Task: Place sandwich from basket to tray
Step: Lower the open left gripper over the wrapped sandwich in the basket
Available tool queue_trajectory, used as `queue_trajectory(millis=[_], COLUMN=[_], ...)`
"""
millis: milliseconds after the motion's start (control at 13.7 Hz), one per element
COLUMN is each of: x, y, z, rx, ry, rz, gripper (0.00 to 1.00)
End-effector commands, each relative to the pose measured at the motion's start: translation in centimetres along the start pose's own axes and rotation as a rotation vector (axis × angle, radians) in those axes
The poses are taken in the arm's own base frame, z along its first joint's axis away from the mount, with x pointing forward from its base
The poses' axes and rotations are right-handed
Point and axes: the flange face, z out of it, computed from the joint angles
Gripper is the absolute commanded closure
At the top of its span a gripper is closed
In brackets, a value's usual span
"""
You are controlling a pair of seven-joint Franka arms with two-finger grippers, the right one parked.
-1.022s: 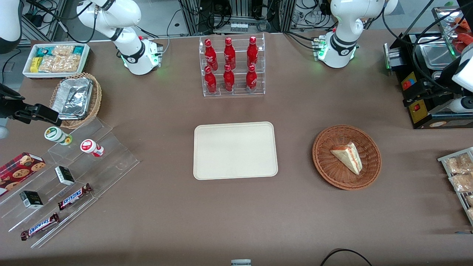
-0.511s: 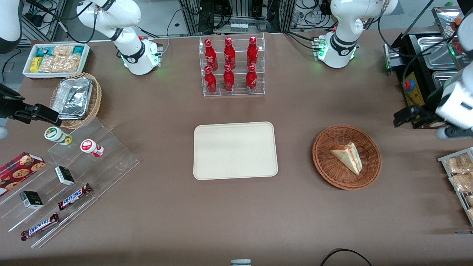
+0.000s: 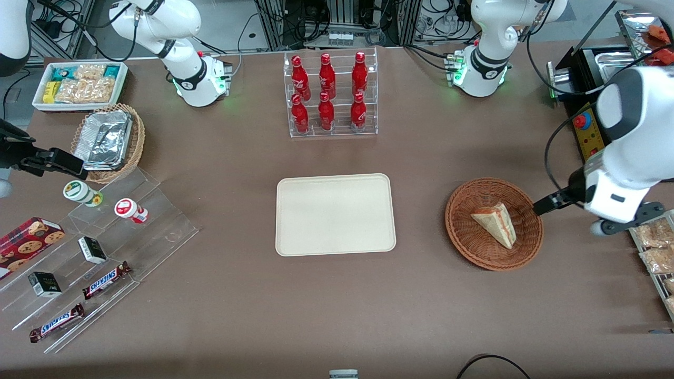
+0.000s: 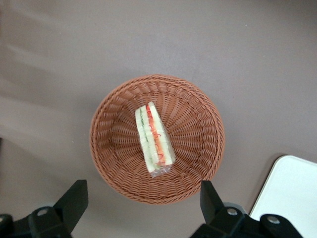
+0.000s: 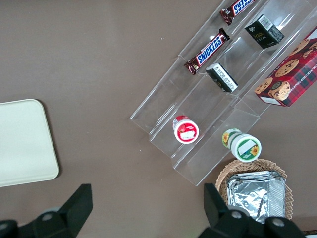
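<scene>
The sandwich [image 3: 495, 223] is a pale bread wedge with a red and green filling stripe. It lies in the round reddish-brown basket [image 3: 474, 250], apart from my gripper. The cream tray [image 3: 335, 215] sits mid-table with nothing on it, toward the parked arm's end from the basket. My left gripper [image 3: 545, 205] hovers at the basket's rim on the working arm's side. In the left wrist view the gripper [image 4: 142, 206] is open, its black fingers [image 4: 74, 198] spread about as wide as the basket [image 4: 198, 148] and holding nothing. The sandwich [image 4: 154, 139] and a tray corner [image 4: 292, 198] show there too.
A clear rack of red bottles [image 3: 331, 95] stands farther from the camera than the tray. A black machine [image 3: 592, 139] and a rack of snack bags [image 3: 653, 247] flank the working arm. Acrylic steps with snacks [image 3: 95, 247] and a tan foil-tray basket [image 3: 108, 139] lie toward the parked arm's end.
The left arm has swung in from the table's end, coming nearer to the camera until its gripper reaches the basket's rim. Sandwich, basket and tray have not moved.
</scene>
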Motion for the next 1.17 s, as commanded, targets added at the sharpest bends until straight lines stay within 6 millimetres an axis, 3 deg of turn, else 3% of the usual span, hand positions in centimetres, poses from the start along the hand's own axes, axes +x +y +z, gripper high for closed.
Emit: queue_trajectory(millis=[0, 146, 511, 1095], x=[0.1, -0.3, -2.4, -4.7], y=[1.5, 1.9, 1.1, -0.2], z=[3.0, 6.7, 12.2, 17.5], rx=[0.012, 0.004, 0.008, -0.001], ry=[0.010, 0.022, 0.014, 0.023], rz=[-0.085, -0.142, -0.218, -0.244], gripper=[0.00, 0.00, 0.00, 0.00])
